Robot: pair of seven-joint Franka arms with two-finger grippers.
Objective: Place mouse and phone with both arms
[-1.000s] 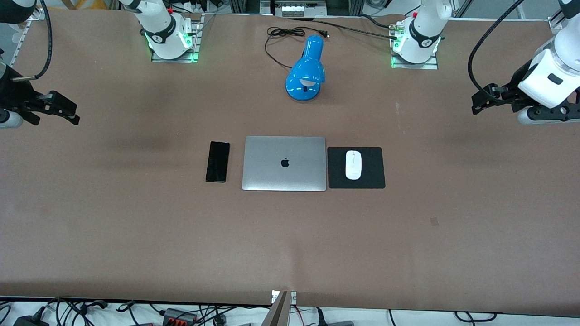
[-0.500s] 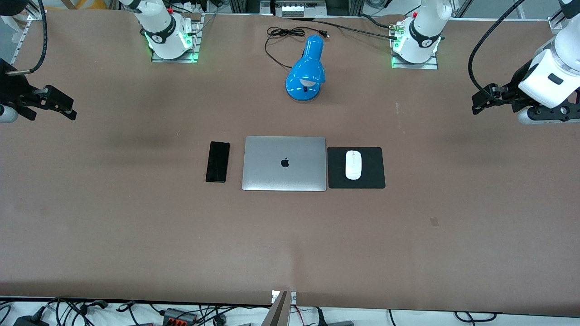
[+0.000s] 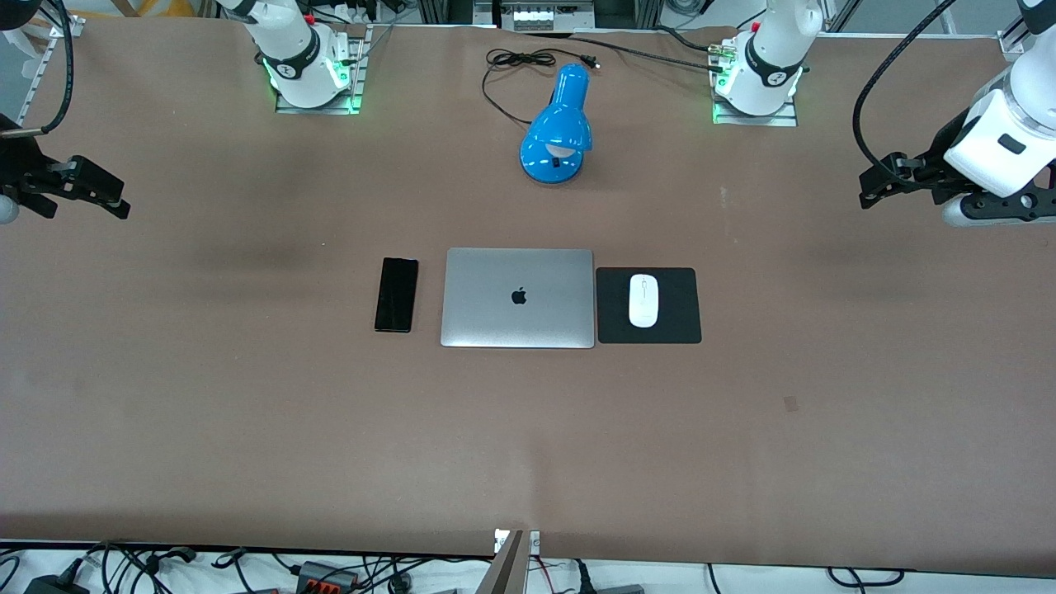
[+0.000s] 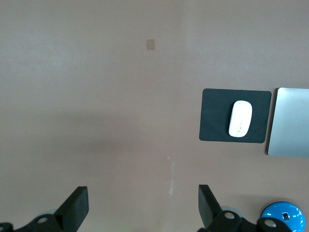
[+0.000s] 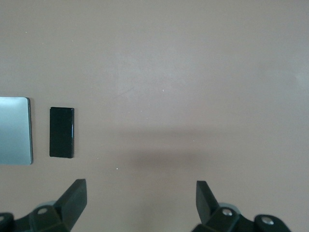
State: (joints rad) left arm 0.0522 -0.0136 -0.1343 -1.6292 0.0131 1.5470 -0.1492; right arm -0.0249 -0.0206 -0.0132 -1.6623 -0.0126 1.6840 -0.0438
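Front view: mouse [image 3: 643, 300] on black mouse pad [image 3: 681, 326], phone [image 3: 397, 294] on bench beside laptop [image 3: 517, 298] | left gripper [image 3: 884, 183] and right gripper [image 3: 97, 196] over bench ends, fingers spread, empty | risk: flat phone probably slips from a pinch.

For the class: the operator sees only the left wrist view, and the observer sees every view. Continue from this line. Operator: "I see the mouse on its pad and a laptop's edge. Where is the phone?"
Observer: The phone lies flat beside the laptop, toward the right arm's end of the table.
Operator: Is anything holding it?
Observer: No. The right hand hangs open over bare table at that end, holding nothing.
Operator: What is the blue shape at my picture's edge?
Observer: A desk lamp, farther from the front camera than the laptop, with its black cord looped on the table.
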